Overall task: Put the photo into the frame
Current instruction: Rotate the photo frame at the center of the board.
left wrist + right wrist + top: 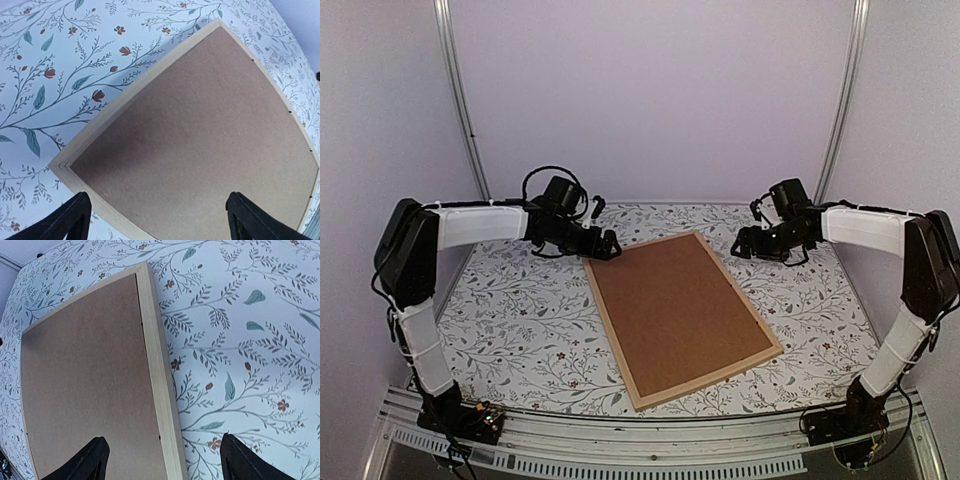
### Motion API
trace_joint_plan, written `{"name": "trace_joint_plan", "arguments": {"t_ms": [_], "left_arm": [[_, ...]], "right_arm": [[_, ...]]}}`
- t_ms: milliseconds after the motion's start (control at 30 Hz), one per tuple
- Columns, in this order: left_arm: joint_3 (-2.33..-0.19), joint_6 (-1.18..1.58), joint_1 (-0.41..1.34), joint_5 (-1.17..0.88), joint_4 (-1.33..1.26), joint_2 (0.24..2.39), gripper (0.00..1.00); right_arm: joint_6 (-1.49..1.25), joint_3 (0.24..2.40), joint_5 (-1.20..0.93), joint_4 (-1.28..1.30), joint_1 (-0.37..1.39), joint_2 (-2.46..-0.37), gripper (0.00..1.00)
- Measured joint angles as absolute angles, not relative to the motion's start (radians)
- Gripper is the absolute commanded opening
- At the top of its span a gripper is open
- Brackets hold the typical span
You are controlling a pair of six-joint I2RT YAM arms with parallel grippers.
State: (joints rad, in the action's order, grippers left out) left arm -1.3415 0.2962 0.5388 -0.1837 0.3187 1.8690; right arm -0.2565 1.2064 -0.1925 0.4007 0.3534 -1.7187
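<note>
Floral tablecloth [520, 320] covers the table, with plain pale walls behind. Frame [607, 328] lies flat at centre, back side up and skewed, with a brown backing board [680, 315] seated inside its wood bars. Whether the photo sits under the board cannot be told. Left gripper [607, 246] hovers at the far left corner, jaws wide apart, holding nothing. Right gripper [740, 246] hovers near the far right corner, also spread and empty.

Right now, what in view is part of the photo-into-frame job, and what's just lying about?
Job:
- frame, back side up
- brown backing board seated in it
- left gripper and right gripper, both open, near its far corners
- photo: not visible

Lying about:
- floral table cover
</note>
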Motion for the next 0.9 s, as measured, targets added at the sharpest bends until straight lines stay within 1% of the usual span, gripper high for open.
{"name": "trace_joint_plan", "arguments": {"t_ms": [200, 433, 600, 900], "left_arm": [[-1.465, 0.230, 0.514, -0.180, 0.338, 2.032, 0.97], [-1.552, 0.181, 0.510, -0.142, 0.358, 2.107, 0.97], [-1.571, 0.160, 0.508, -0.137, 0.359, 2.142, 0.96], [-1.572, 0.141, 0.507, -0.136, 0.364, 2.169, 0.96]], "right_arm": [[-0.299, 1.034, -0.223, 0.403, 0.356, -1.581, 0.80], [-0.338, 0.901, -0.262, 0.403, 0.366, -1.490, 0.80], [-0.356, 0.855, -0.286, 0.404, 0.368, -1.477, 0.80], [-0.368, 0.843, -0.302, 0.404, 0.373, -1.450, 0.80]]}}
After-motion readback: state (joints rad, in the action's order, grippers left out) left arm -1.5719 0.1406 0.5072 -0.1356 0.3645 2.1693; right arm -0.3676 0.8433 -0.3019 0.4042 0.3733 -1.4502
